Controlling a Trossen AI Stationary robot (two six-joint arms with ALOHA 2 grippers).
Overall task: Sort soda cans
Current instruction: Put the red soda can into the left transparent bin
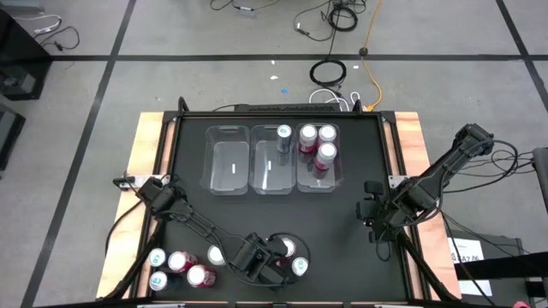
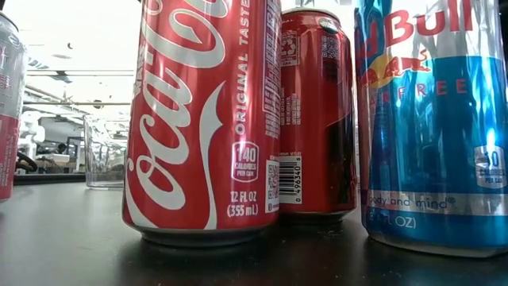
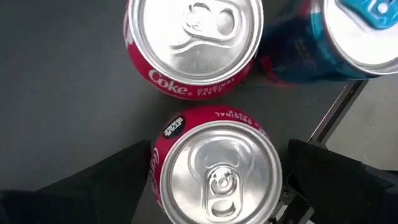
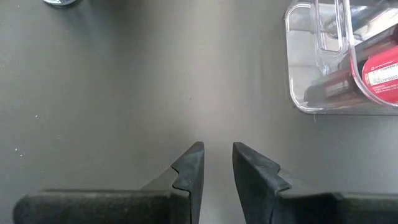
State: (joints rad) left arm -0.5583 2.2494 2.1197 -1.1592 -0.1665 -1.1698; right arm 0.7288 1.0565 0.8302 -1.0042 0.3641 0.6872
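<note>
My left gripper [image 1: 264, 261] hangs over the table's near edge, open and pointing down, with its fingers on either side of a red can [image 3: 214, 171] standing upright. Right beside it stand a red Coca-Cola can [image 3: 193, 43] and a blue can [image 3: 351, 28]; the low view shows them as the Coca-Cola can [image 2: 202, 119] and the blue can [image 2: 432, 119]. Several more cans [image 1: 178, 261] stand at the near left corner. A blue can [image 1: 283, 133] stands in the middle bin, and pink cans [image 1: 325, 154] in the right bin. My right gripper [image 4: 217, 152] waits open and empty over the right side. My left gripper comes at the red can from above, fingers pointing down, one finger [image 3: 124, 177] on each side of the can's upper wall [image 3: 163, 130]. The can stands upright on the table. I cannot tell whether the fingers touch it.
Three clear bins [image 1: 227, 162] stand side by side at the far middle of the black table; the left one holds nothing. The table's near edge [image 3: 339, 106] runs close past the blue can. Bare table lies between the bins and the near cans.
</note>
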